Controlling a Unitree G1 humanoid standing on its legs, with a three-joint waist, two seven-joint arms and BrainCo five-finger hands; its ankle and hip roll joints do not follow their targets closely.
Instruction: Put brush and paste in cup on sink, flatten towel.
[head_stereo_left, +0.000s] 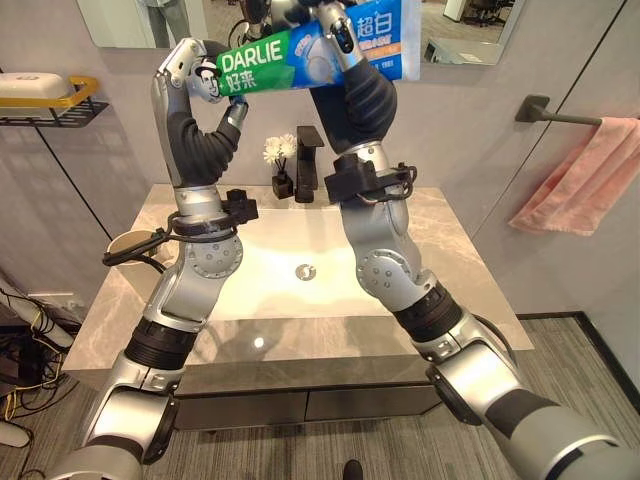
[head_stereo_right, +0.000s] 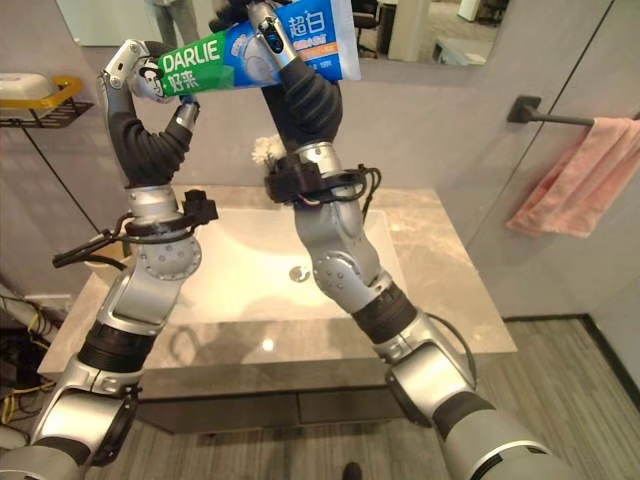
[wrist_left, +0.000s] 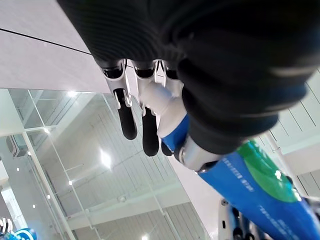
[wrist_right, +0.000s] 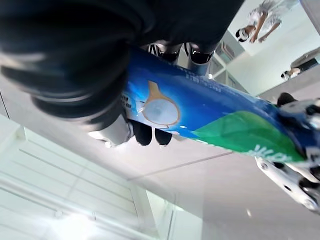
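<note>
Both arms rise from the lower corners of the eye views and bend upward, forearms standing nearly upright, so that the two hands meet at the top of the frame. The left hand (head_stereo_left: 190, 70) sits at the upper left, wrist nearly straight, its fingers (wrist_left: 131, 122) and thumb curled round the green end of the toothpaste tube (head_stereo_left: 310, 55). The right hand (head_stereo_left: 340, 35) is at the top centre, just right of the left, its fingers (wrist_right: 150, 135) wrapped round the tube's blue part. The tube spans between the two hands.
</note>
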